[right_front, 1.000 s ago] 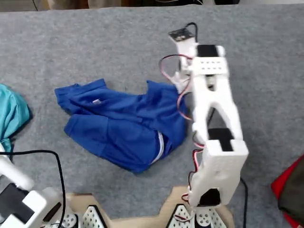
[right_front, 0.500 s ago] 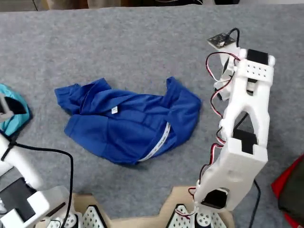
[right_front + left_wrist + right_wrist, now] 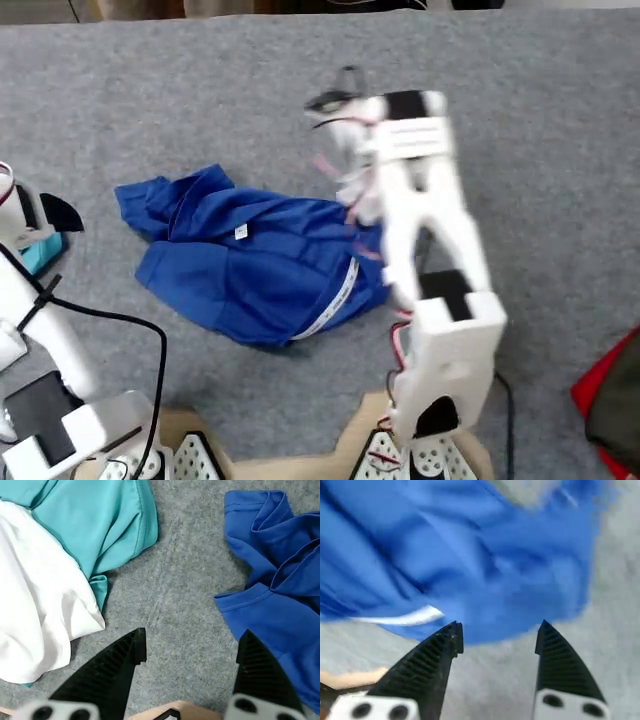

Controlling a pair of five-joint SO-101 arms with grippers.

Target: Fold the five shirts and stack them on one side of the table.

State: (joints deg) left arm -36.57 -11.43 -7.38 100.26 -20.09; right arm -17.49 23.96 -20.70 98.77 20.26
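Hovering over blue shirt (image 3: 250, 275), right gripper (image 3: 499, 625) — spread

A table (image 3: 200, 80) stretches across the whole scene, seen from above. Its top is covered edge to edge in a grey, felt-like fabric with a short, speckled nap. Up close, the fabric shows faint brushed streaks and small lighter flecks. The cover lies flat, with no folds or seams to be seen.

A pale wooden board (image 3: 270, 455) lies along the near edge of the table, on top of the grey fabric. Its edge is cut in an uneven, stepped outline.

Beyond the far edge of the table runs a narrow strip of background (image 3: 150, 6), with brownish, dark and light patches too thin to make out.
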